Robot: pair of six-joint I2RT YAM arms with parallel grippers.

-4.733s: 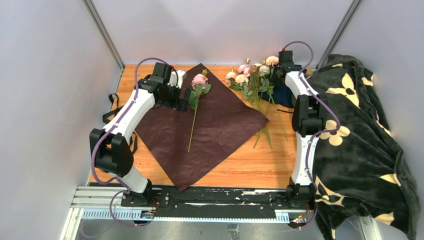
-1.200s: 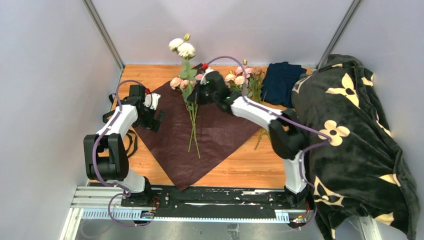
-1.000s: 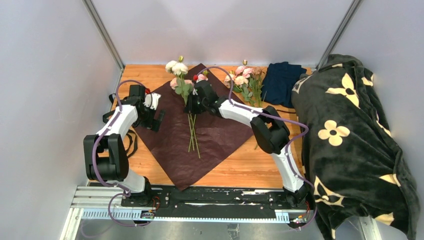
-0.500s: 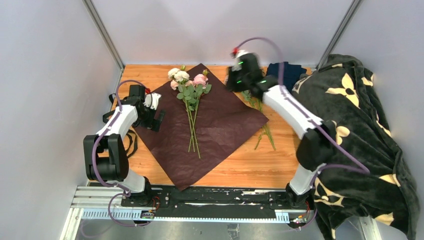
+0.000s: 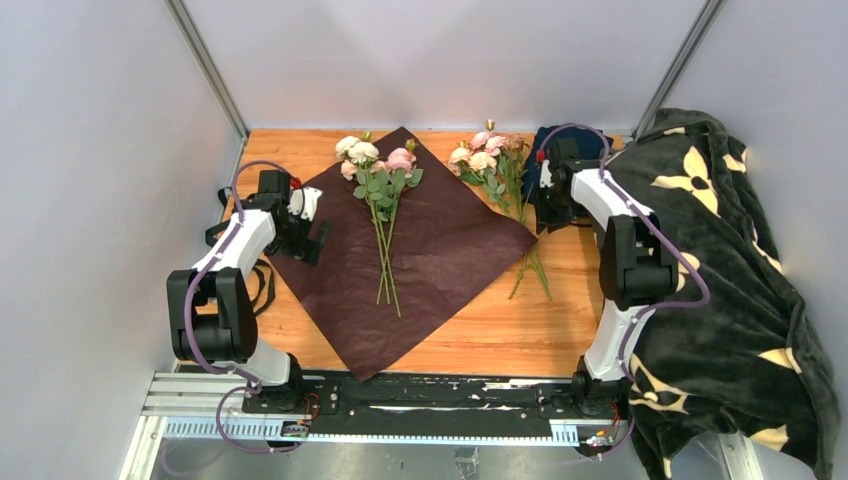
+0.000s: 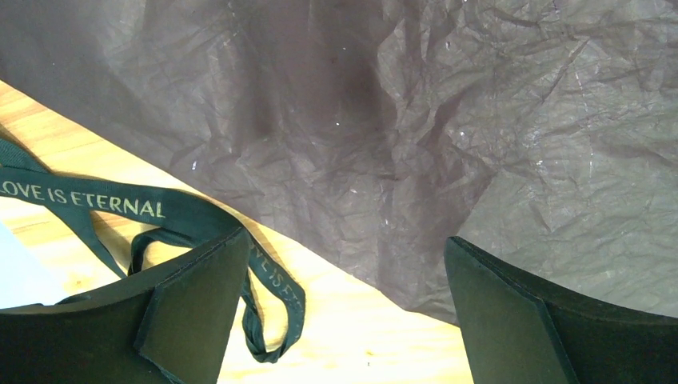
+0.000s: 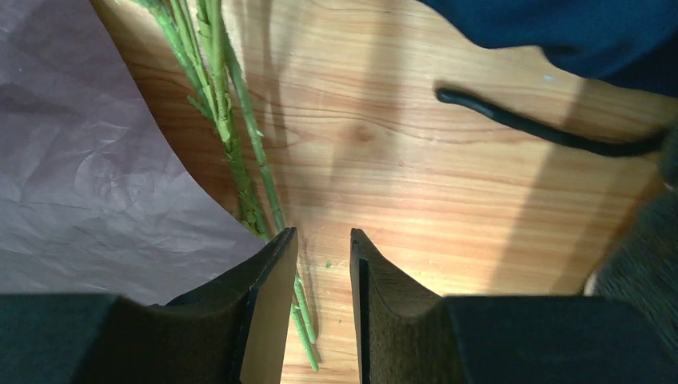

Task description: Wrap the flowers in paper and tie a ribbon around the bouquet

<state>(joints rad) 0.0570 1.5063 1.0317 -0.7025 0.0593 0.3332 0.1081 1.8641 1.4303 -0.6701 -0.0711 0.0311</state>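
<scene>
The burgundy paper [image 5: 440,260] lies flat as a diamond on the wooden table. Two of the flowers [image 5: 378,170] lie on it, cream and pink blooms at the far corner and stems pointing toward me. More flowers [image 5: 492,160] lie loose on the wood just right of the paper. My right gripper [image 5: 545,218] hovers by their stems [image 7: 232,144], open by a narrow gap with nothing between the fingers [image 7: 272,280]. My left gripper [image 5: 318,240] stands wide open over the paper's left edge [image 6: 400,120]. The dark green ribbon [image 6: 96,204], printed with lettering, lies looped on the wood beside it.
A navy folded cloth [image 5: 588,148] lies at the back right, partly behind my right arm. A dark green blanket with cream flower shapes [image 5: 720,280] drapes over the table's right side. A black cable [image 7: 544,132] crosses the wood near the cloth. Grey walls close in the sides and back.
My right gripper laid the cream-rose stem on the paper beside the pink one, let go, and swung back right to the loose stems. The left arm has moved left and down.
</scene>
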